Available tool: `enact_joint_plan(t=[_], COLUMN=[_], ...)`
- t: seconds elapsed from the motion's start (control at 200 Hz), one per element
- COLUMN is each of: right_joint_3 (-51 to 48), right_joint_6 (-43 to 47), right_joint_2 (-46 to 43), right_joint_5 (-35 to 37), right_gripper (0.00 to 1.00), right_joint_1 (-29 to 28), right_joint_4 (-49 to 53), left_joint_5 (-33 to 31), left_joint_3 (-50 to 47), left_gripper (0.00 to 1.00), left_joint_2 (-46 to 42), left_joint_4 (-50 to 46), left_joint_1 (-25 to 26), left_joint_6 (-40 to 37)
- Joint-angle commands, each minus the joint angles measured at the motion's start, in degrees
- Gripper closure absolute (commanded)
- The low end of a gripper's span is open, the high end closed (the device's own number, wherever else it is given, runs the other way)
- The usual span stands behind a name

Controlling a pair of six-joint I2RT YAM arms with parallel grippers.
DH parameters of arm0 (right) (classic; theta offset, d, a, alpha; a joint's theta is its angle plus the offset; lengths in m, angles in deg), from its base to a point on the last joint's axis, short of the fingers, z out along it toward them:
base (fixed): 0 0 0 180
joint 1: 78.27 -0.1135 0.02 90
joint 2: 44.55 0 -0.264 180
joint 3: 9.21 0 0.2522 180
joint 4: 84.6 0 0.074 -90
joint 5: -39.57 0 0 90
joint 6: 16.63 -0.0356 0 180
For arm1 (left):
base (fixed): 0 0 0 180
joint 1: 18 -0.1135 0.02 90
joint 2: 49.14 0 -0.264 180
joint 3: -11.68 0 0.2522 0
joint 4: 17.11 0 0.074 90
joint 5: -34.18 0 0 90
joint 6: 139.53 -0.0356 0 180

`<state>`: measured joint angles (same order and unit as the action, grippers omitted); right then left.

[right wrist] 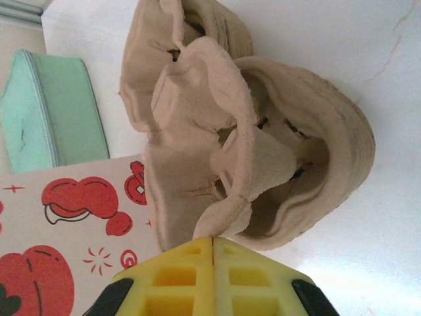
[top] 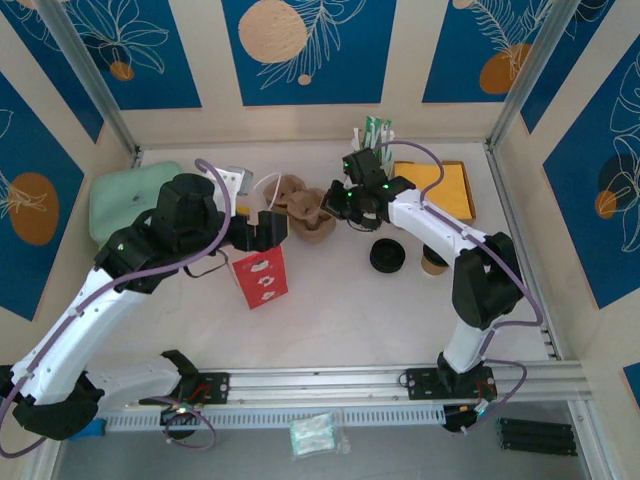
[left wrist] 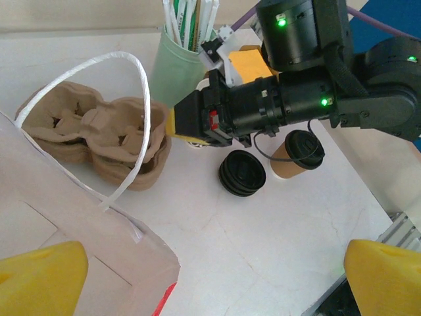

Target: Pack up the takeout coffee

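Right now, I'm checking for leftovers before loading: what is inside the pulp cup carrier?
In the cup carrier no cup stands: its wells show bare pulp walls and folded dividers. The well bottoms are shadowed, so small items there cannot be ruled out.

1. Pulp cup carrier (top: 305,208), mid-table.
2. Loose black lid (top: 387,256), right of the carrier, flat on the table.
3. Green cup of wrapped straws (left wrist: 176,76), back wall.
4. Orange tray (top: 450,185), back right.
5. Mint-green pad (top: 125,195), back left.

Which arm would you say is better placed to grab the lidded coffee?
Probably right: the takeout coffee stands beside that forearm, though the right claw is shut at the carrier. The left claw hangs open by the bag.
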<state>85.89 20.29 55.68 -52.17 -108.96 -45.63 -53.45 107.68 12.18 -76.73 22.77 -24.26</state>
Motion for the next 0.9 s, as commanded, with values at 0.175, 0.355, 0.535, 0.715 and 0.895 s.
enact_joint_plan(t=[0.175, 0.355, 0.535, 0.715, 0.895], right_joint_3=[-2.67, 1.74, 5.67, 7.37, 5.62], right_joint_6=[-2.25, -0.26, 0.99, 1.71, 2.45], right_joint_2=[2.98, 2.35, 0.78, -1.6, -5.58], right_joint_5=[-2.77, -4.34, -5.78, -6.52, -6.39], right_gripper=[1.0, 1.0, 1.0, 1.0, 1.0], right_joint_1=[-0.97, -0.34, 0.57, 1.22, 1.43], right_joint_4=[-4.18, -3.19, -2.81, -1.85, -1.64], left_joint_5=[1.42, 1.06, 1.06, 0.88, 0.88], left_joint_3=[1.03, 1.08, 0.86, 0.91, 0.82], left_gripper=[0.01, 0.01, 0.0, 0.01, 0.01], left_joint_2=[-0.05, -0.15, 0.0, 0.0, -0.1], left_joint_4=[0.02, -0.17, -0.19, -0.36, -0.36], left_joint_1=[-0.07, -0.07, -0.05, -0.02, -0.04], left_joint_6=[1.09, 0.82, 0.66, 0.56, 0.56])
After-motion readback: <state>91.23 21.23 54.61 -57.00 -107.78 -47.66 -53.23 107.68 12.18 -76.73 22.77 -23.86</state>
